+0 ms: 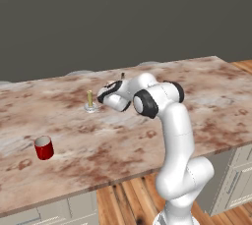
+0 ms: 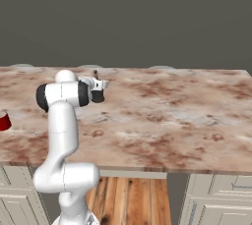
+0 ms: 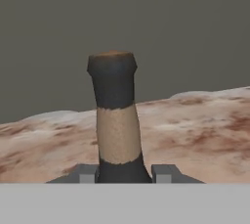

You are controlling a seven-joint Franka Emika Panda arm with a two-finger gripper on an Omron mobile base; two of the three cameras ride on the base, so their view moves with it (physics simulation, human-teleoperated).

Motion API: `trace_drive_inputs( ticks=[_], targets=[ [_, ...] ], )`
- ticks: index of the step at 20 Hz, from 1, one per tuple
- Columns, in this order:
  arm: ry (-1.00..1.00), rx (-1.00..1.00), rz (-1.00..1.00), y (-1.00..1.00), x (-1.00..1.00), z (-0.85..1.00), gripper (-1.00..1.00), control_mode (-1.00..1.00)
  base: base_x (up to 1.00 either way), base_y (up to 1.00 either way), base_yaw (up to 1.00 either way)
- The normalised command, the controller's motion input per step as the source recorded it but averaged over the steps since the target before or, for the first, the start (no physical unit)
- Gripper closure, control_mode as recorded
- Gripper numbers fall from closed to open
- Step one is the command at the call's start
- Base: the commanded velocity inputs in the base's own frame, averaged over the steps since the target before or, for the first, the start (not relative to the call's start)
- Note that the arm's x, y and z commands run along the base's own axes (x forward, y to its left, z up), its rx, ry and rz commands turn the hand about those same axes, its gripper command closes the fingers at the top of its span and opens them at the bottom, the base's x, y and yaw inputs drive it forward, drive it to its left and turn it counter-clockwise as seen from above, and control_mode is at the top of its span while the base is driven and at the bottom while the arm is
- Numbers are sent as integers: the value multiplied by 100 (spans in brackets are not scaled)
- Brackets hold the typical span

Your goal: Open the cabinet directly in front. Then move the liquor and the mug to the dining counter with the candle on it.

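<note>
While the arm reaches out over the counter: the gripper (image 3: 125, 171) has its two fingers clamped on the bottle (image 3: 116, 115), one on each side of the base of the neck.
Bottle: dark glass, tan band round the neck, dark cap on top, upright between the fingers; in the left base view just its thin neck (image 1: 122, 76) pokes up behind the hand.
Gripper position: above the stone top, towards its far edge, seen at (image 2: 97, 84) from the right.
Counter (image 1: 206, 101): long marbled reddish-brown and cream slab over cream fronts.
Candle (image 1: 90, 98): a short yellow stick standing in a small clear holder on the counter, just left of the hand.
Mug (image 1: 44, 147): red, already on the counter, near the front left, well apart from the candle.
Floor (image 2: 130, 202): wooden boards below.
</note>
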Motion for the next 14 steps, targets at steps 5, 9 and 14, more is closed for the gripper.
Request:
trace_drive_inputs(
  ticks=[5,9,14],
  targets=[
    [-11,0,0,0,-2,-3,100,-100,0,0,0],
    [-2,0,0,0,0,-9,100,-100,0,0,0],
    [0,0,0,0,0,-28,100,-100,0,0,0]
  ],
)
